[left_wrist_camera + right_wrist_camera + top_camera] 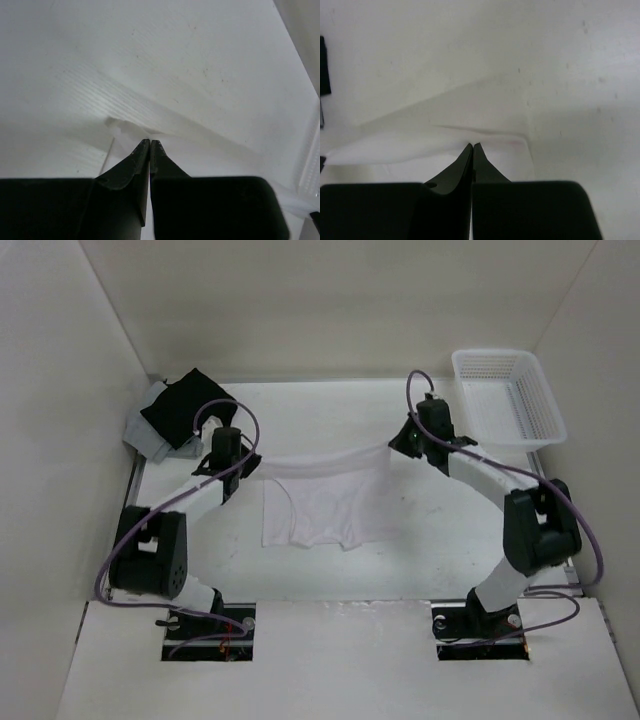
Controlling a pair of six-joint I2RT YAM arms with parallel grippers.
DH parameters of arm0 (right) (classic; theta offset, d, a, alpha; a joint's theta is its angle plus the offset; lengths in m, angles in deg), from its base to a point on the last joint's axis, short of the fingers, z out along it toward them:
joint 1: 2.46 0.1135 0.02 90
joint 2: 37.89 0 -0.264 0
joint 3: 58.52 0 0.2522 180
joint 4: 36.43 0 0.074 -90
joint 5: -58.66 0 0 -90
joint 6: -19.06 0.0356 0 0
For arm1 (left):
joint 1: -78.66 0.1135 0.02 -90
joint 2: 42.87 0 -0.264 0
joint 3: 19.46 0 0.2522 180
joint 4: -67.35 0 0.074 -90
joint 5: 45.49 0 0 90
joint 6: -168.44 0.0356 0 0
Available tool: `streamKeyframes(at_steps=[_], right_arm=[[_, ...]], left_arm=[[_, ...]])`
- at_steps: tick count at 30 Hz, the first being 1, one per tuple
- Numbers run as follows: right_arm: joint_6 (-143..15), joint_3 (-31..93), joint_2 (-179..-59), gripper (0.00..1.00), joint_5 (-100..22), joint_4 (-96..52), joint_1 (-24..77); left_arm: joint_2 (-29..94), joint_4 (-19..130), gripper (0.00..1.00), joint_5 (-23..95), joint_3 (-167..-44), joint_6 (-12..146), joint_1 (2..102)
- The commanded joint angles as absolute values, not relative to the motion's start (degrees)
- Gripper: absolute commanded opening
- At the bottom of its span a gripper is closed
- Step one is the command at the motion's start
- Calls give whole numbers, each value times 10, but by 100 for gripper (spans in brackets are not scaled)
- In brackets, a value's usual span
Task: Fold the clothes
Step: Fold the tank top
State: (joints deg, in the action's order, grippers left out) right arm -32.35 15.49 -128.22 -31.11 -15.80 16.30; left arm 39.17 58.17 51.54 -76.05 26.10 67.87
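You've got the white garment [325, 502] stretched btwn both grippers, its lower part on the table [430, 530]. L gripper [150, 143] is clamped on one top corner, R gripper [472, 146] on the other. Basket [508, 395] is beyond the R fingers, black garment [185, 405] beyond the L.

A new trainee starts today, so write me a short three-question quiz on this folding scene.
1. True or false: the left end effector and the right end effector are both pinched shut on the white garment.
2. The white basket stands at which part of the table? A) far right, B) far left, C) near middle.
3. What dark item lies in the far left corner?
Key: 1 true; 2 A; 3 the black garment.
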Motion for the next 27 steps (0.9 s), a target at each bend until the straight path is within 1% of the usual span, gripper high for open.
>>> streamKeyframes(at_steps=[1, 3, 6, 11, 16, 23, 27], right_arm=[[-330, 257, -1333, 0, -363, -217, 132], [-330, 264, -1330, 0, -362, -213, 129], [-335, 201, -1269, 0, -356, -226, 132], [-311, 15, -1138, 0, -335, -288, 149], [-297, -99, -1038, 0, -317, -296, 173], [-257, -190, -926, 0, -285, -250, 213], [-232, -221, -894, 0, -262, -212, 235]], left_arm=[[428, 679, 1, 513, -859, 261, 684], [432, 678, 1, 507, -875, 260, 686], [391, 685, 2, 511, -839, 263, 679], [283, 721, 2, 507, -685, 244, 674], [166, 728, 2, 498, -563, 236, 671], [10, 667, 2, 490, -485, 234, 646], [-48, 641, 2, 486, -442, 230, 638]])
